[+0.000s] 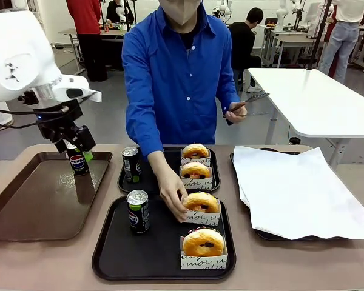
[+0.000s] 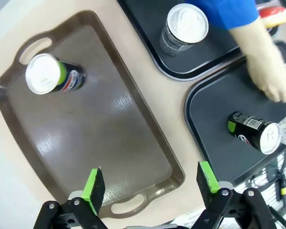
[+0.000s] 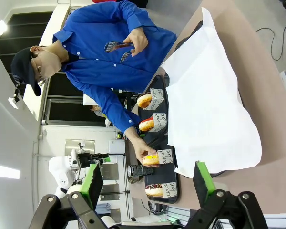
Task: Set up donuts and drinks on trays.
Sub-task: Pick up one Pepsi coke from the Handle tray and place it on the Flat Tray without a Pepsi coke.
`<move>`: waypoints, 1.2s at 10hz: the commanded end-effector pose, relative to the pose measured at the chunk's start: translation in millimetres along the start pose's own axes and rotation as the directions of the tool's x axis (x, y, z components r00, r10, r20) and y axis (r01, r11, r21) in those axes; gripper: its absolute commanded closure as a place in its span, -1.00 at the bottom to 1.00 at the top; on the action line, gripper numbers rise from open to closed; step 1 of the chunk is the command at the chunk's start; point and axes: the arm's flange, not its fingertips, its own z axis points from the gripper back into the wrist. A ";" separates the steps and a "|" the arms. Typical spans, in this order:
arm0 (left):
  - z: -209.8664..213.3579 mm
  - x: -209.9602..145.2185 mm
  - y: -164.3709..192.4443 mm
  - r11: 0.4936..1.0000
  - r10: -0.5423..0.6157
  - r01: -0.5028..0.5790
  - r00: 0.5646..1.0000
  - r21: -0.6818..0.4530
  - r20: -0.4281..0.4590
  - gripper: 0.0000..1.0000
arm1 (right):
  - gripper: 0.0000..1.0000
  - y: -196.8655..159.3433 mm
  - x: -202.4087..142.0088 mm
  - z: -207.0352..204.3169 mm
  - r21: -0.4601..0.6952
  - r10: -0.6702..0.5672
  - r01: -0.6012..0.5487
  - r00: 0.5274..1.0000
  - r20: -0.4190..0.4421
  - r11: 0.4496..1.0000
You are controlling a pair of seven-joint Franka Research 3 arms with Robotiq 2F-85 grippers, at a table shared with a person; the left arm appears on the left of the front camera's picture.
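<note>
Two black trays (image 1: 109,254) sit side by side at the middle of the counter (image 1: 327,260), one nearer the robot and one (image 1: 122,182) behind it. A longer brown tray (image 1: 24,206) lies to their left, and a tray covered with white paper (image 1: 291,194) lies to their right. The near black tray holds two boxed donuts (image 1: 204,242) and an upright can (image 1: 138,211); the far one holds two more boxed donuts (image 1: 196,160) and a second can (image 1: 131,164). A person in a blue shirt has one hand (image 1: 173,197) on the upper box (image 1: 201,208) of the near tray and holds tongs (image 1: 246,103) in the other. A third can (image 1: 77,162) stands on the brown tray, well off to one side of the left fingers (image 2: 151,183), which are spread wide with nothing between them. The right fingers (image 3: 148,181) are also spread and empty, well above the counter.
</note>
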 end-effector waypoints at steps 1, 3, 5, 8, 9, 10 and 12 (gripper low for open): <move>26.7 -47.5 49.2 0.982 0.119 -0.103 0.988 -0.156 0.102 -1.00 | -1.00 -0.1 2.7 -1.1 0.033 0.015 -0.016 1.000 0.012 0.999; 30.5 -80.8 111.1 0.913 0.229 -0.169 0.966 -0.370 0.124 -1.00 | -1.00 -0.1 2.7 -1.1 0.033 0.015 -0.016 1.000 0.012 0.999; 26.6 -114.0 150.8 0.817 0.308 -0.178 0.939 -0.549 0.154 -1.00 | -1.00 -0.1 2.7 -1.1 0.033 0.015 -0.016 1.000 0.012 0.999; 9.3 -148.4 200.5 0.651 0.444 -0.264 0.893 -0.711 0.076 -1.00 | -1.00 -0.1 2.7 -1.1 0.033 0.015 -0.016 1.000 0.012 0.999; 5.9 -155.6 215.7 0.605 0.476 -0.269 0.876 -0.749 0.070 -1.00 | -1.00 -0.1 2.7 -1.1 0.033 0.015 -0.016 1.000 0.012 0.999; 0.2 -163.8 229.6 0.531 0.495 -0.291 0.869 -0.796 0.013 -1.00 | -1.00 -0.1 2.7 -1.1 0.033 0.015 -0.016 1.000 0.012 0.999; -13.8 -183.6 241.5 0.477 0.529 -0.284 0.848 -0.832 0.014 -1.00 | -1.00 -0.1 2.7 -1.1 0.033 0.015 -0.016 1.000 0.012 0.999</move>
